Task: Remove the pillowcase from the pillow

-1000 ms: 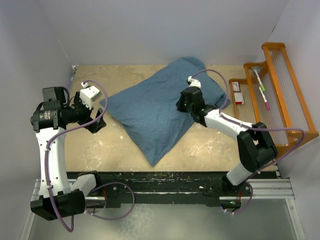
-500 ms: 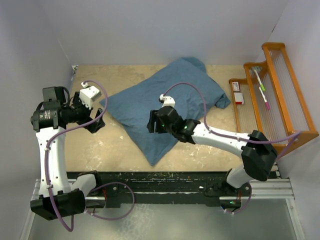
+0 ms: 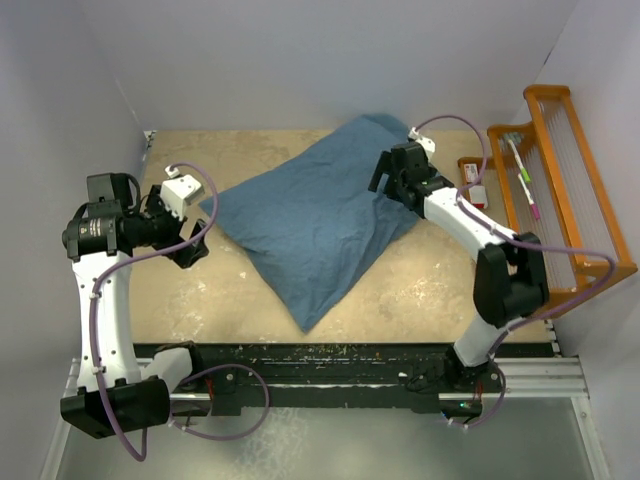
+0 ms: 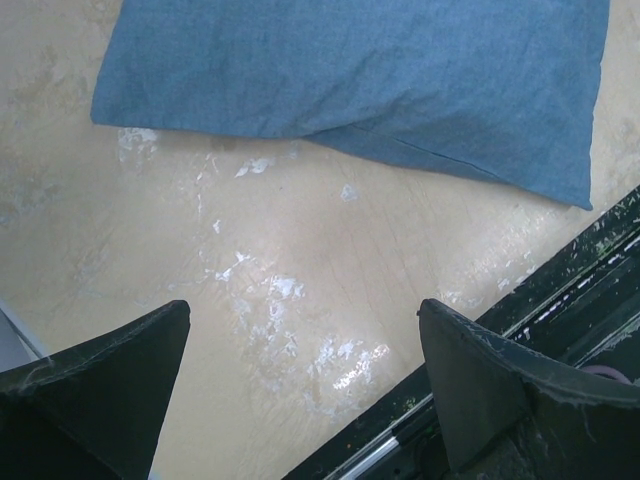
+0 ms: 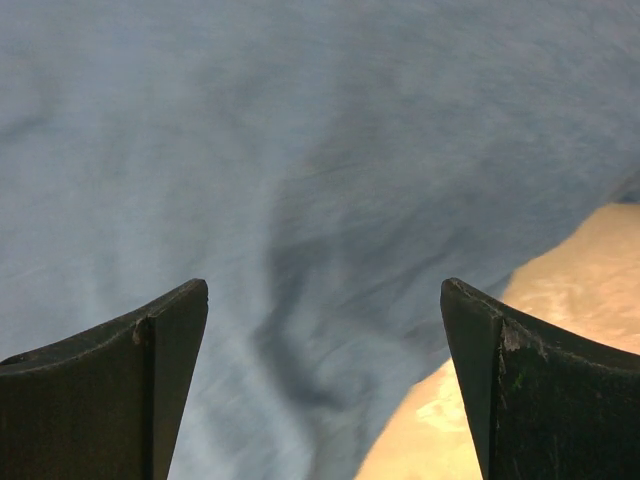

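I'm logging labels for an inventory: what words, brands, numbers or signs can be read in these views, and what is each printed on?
No text can be read in any view.
small red-and-white box in the orange wooden rack: any print on it is too small to read.
slate-blue cloth pillowcase: no print or tag shows.

The scuffed tan table (image 3: 430, 290) carries the wrinkled blue pillowcase (image 3: 310, 225), lying diagonally.
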`<state>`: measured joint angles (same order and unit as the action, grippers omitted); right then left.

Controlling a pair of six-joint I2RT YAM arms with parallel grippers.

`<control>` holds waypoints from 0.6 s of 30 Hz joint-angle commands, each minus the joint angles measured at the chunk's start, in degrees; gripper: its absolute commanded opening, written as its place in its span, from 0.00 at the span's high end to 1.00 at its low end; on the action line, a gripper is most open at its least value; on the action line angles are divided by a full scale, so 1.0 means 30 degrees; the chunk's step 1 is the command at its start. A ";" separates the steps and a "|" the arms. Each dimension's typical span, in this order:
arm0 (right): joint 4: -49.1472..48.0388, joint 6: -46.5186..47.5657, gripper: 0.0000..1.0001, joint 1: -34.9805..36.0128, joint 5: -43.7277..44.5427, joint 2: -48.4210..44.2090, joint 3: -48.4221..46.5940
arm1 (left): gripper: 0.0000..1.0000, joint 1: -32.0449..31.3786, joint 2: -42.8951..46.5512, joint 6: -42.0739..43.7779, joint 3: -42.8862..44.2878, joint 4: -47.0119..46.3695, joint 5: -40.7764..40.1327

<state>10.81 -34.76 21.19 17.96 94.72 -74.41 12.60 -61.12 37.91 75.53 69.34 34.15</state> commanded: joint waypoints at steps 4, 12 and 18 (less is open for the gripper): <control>0.0756 0.1537 0.06 -0.2530 -0.0070 0.2638 -0.0008 | 0.01 -0.0073 0.0430 0.1331 0.0223 0.0729 -0.0023; -0.2661 0.1683 0.82 -0.1406 -0.4336 0.1873 0.2049 | 0.01 -0.0081 -0.0043 0.1309 -0.0019 0.0438 0.0030; -0.3107 -0.3402 1.00 0.3568 -0.2151 -0.0595 0.4178 | 0.01 -0.0082 -0.0438 0.1270 -0.0383 -0.0181 0.0679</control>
<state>3.57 -33.10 20.93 12.19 99.07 -65.73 12.60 -61.65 40.25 75.20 71.07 33.71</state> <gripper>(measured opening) 0.012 0.990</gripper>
